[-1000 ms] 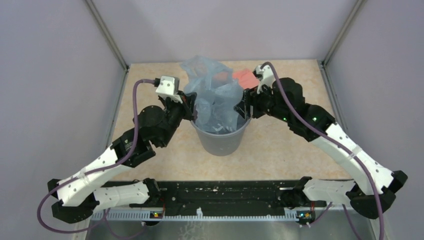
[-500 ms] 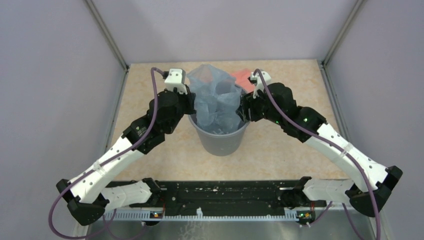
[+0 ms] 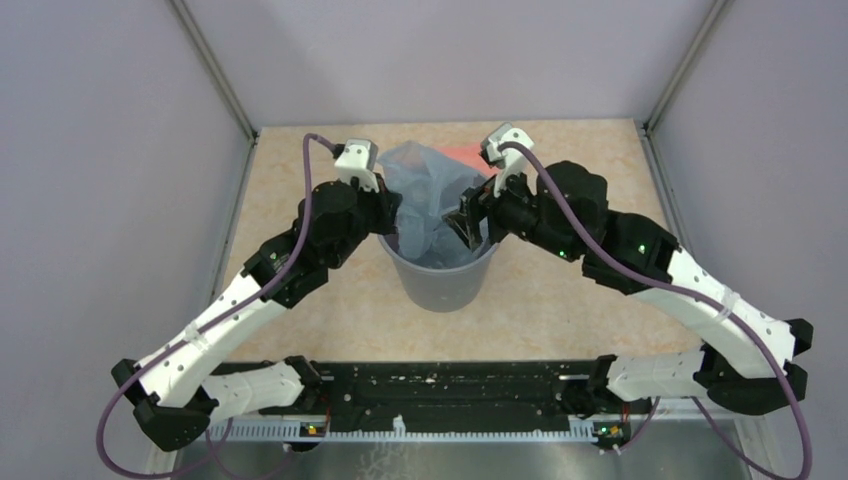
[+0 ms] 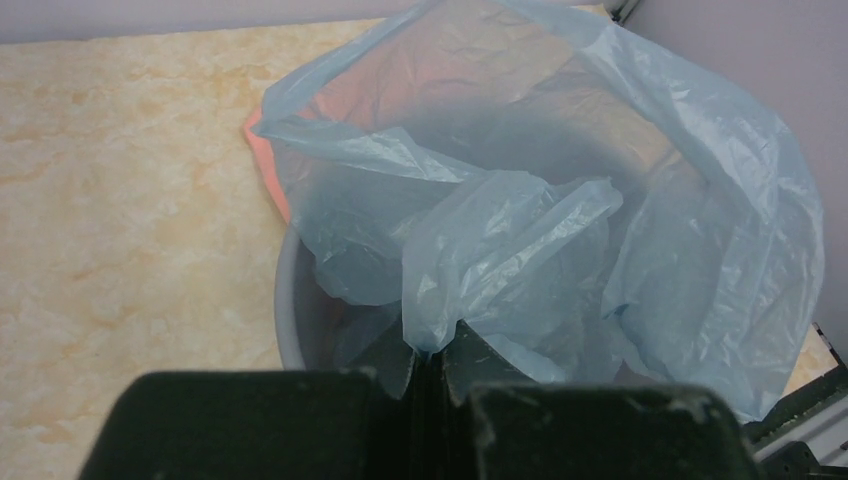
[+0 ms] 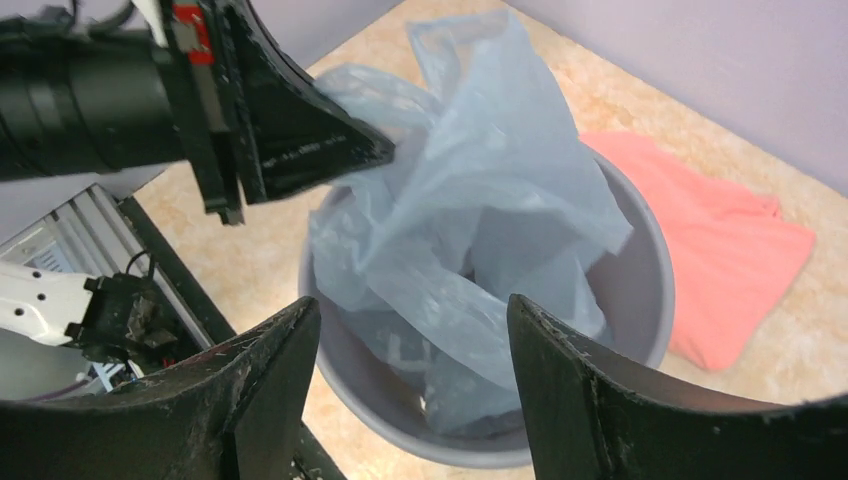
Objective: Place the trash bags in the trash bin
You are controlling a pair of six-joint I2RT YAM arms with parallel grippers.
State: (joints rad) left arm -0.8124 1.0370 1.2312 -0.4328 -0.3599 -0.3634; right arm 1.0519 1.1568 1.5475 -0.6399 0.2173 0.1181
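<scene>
**Top external view.** The trash bin [image 3: 440, 283] stands upright on the counter [image 3: 570, 290], between the two arms. The trash bag [image 3: 428, 190] sits partly inside the bin, and its upper part rises above the rim. The left gripper [image 3: 388, 224] is at the bin's left rim, against the bag. The right gripper [image 3: 468, 224] is over the right rim. A pink cloth piece [image 3: 468, 154] lies on the counter just behind the bin.

**Left wrist view.** The left gripper's jaws are closed together, with a fold of the bag running down into their tips. The rest of the bag billows over the bin mouth beyond them.

**Right wrist view.** The right gripper's jaws stand apart above the bin with nothing between them. The bag lies below them inside the bin.
</scene>
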